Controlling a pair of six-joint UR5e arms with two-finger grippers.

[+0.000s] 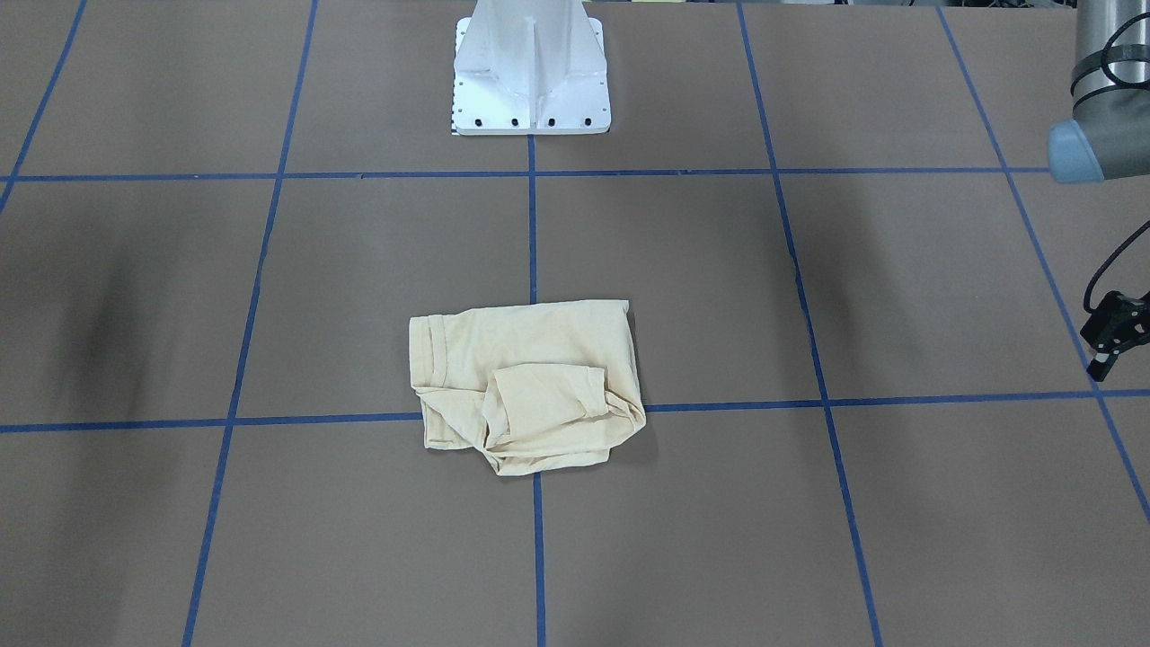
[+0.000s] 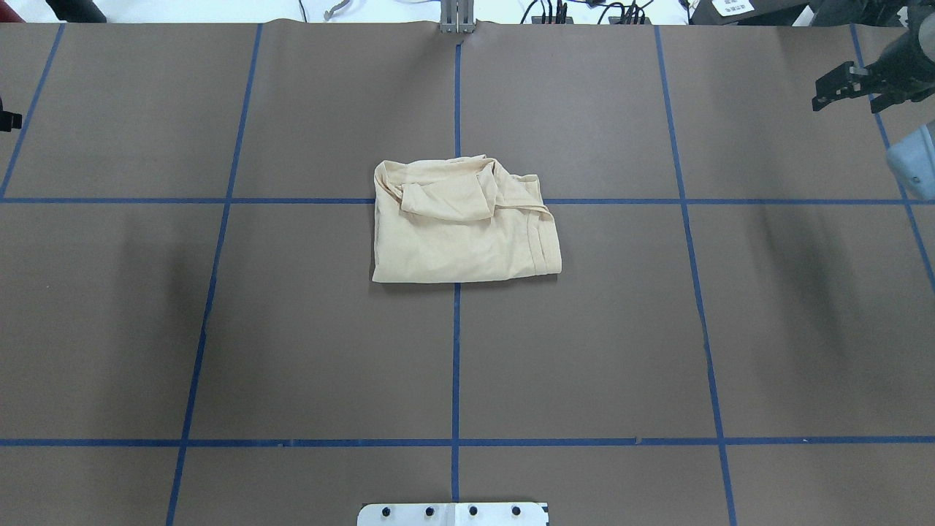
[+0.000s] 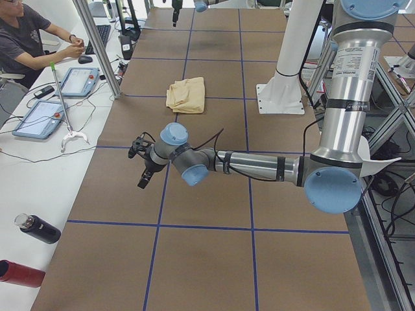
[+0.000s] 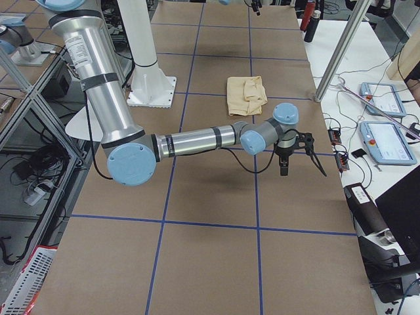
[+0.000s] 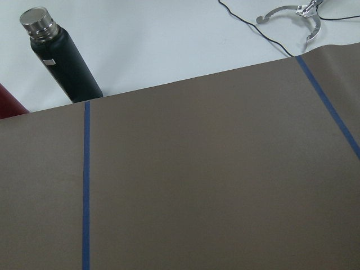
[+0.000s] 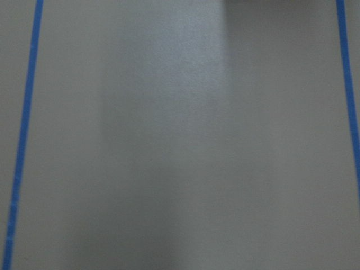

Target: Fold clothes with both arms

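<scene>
Arms (image 3: 253,165) outstretched, well apart from T-shirt (image 2: 460,234)

The left arm (image 3: 259,166) reached out sideways from its upright shoulder column, forearm nearly level and low, well off to the robot's left. Its wrist bent so that the left pincer (image 3: 142,181) pointed downward and slightly outward. The right arm (image 4: 197,139) mirrored that pose on the other side, forearm stretched flat, with the right pincer (image 4: 283,168) hanging straight down from the wrist. Either pincer's jaws stood fully apart.
</scene>
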